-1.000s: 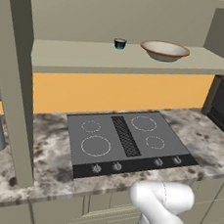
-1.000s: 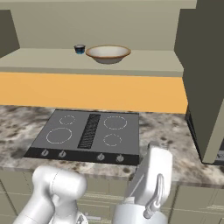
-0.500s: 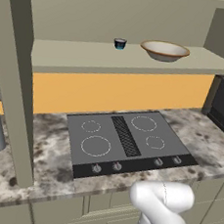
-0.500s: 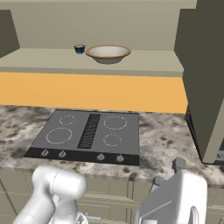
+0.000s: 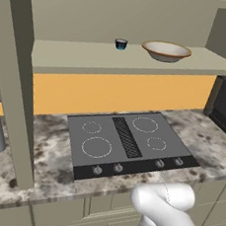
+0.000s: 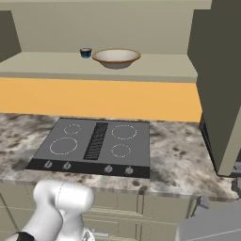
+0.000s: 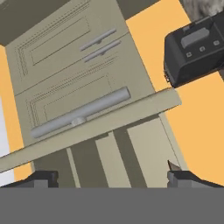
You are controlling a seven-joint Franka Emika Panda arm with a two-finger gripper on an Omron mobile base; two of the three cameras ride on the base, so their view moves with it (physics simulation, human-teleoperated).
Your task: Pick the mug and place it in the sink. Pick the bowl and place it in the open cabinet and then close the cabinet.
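Claw [image 7: 111, 177] wide open, empty, facing cabinet [image 7: 74, 65] door; bowl [image 5: 166, 50] on shelf.

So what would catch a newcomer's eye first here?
The bright orange wall band behind the black cooktop on the speckled counter. Above it, the cream bowl sits on the open cabinet's shelf beside a tiny blue cup.

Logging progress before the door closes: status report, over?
Gripper open, empty, facing a cabinet door. Bowl already on the open cabinet shelf beside a small blue cup. Door not yet closed. Nothing in the way.
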